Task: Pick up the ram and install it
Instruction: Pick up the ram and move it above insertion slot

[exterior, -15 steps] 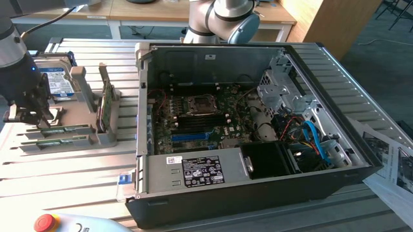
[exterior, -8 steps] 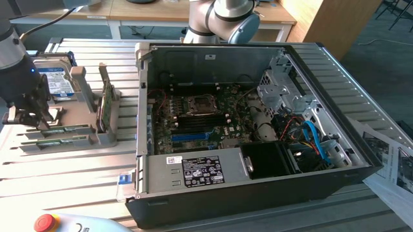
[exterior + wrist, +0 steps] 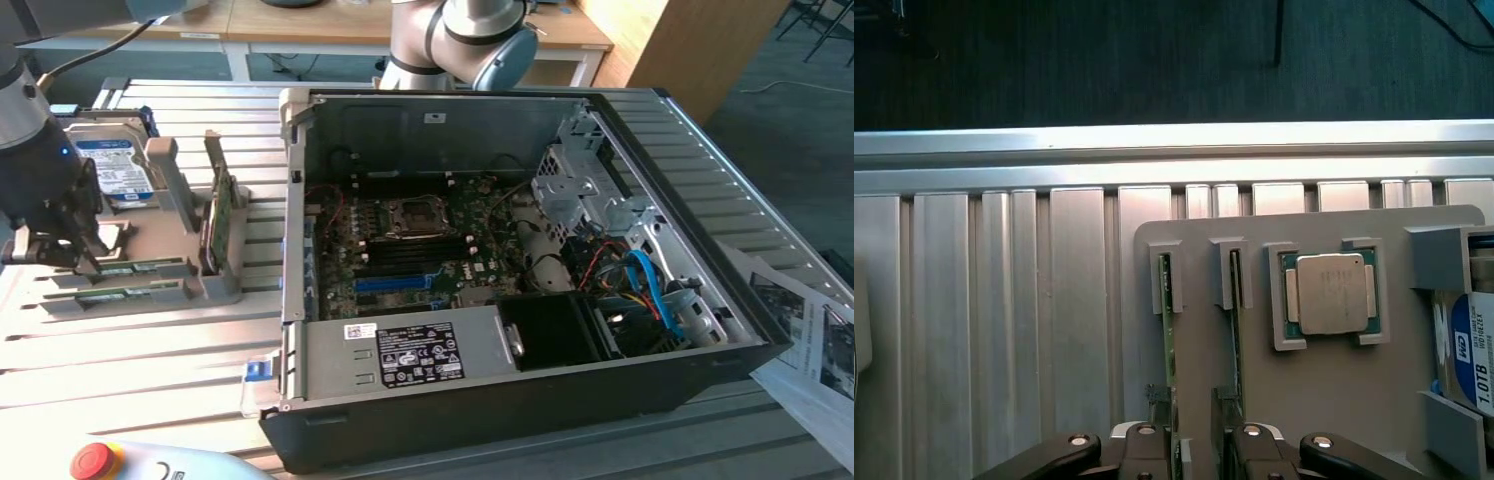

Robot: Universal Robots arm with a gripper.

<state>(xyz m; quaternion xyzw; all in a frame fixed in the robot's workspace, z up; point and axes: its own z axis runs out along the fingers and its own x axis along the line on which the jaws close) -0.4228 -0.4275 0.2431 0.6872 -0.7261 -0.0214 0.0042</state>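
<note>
Holder [image 3: 1334, 400] on desk [image 3: 134, 370], to the exterior view's left of PC case [image 3: 534, 400]. In holder: ram [image 3: 1167, 330] and second stick [image 3: 1235, 320] in neighbouring slots, processor [image 3: 1332, 292] just beside them, hard drive [image 3: 114, 170] beyond it. End effector [image 3: 1194, 420] over the ram slots.
</note>
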